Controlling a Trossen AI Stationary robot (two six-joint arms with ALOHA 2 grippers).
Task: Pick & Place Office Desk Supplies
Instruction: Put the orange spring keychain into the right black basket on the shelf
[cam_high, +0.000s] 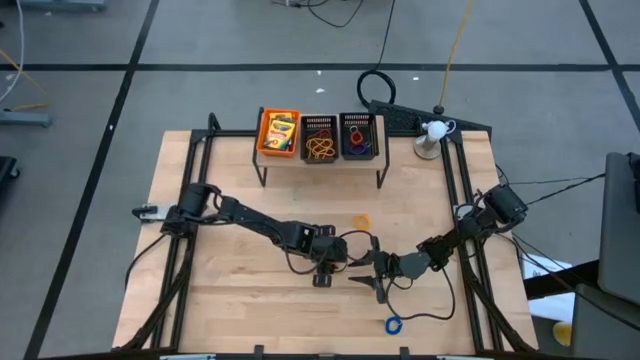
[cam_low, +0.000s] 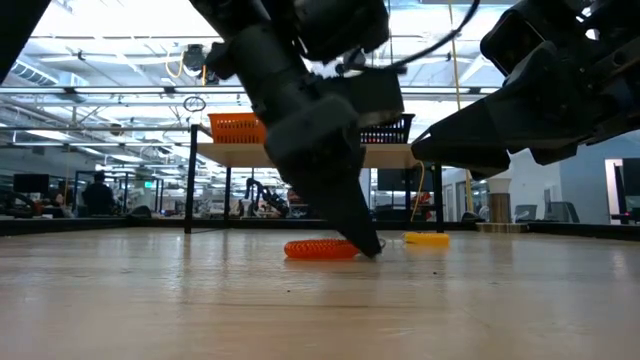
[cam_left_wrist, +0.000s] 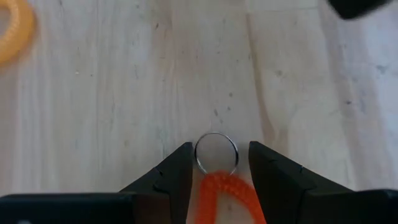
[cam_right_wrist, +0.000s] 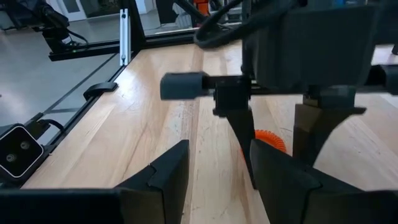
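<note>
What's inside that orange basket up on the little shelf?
The orange basket holds yellow-and-green card boxes, lying flat and filling most of it. The view from above shows only the top layer; anything beneath the boxes is covered, so how many are stacked there cannot be told.

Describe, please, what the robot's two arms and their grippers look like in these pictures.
Both arms are dark, jointed, near-black segments with loose black cables looping beside them. The left gripper ends in two matte black, wedge-shaped fingers tapering to narrow tips. The right gripper has the same angular black fingers. No markings or labels show on either.
</note>
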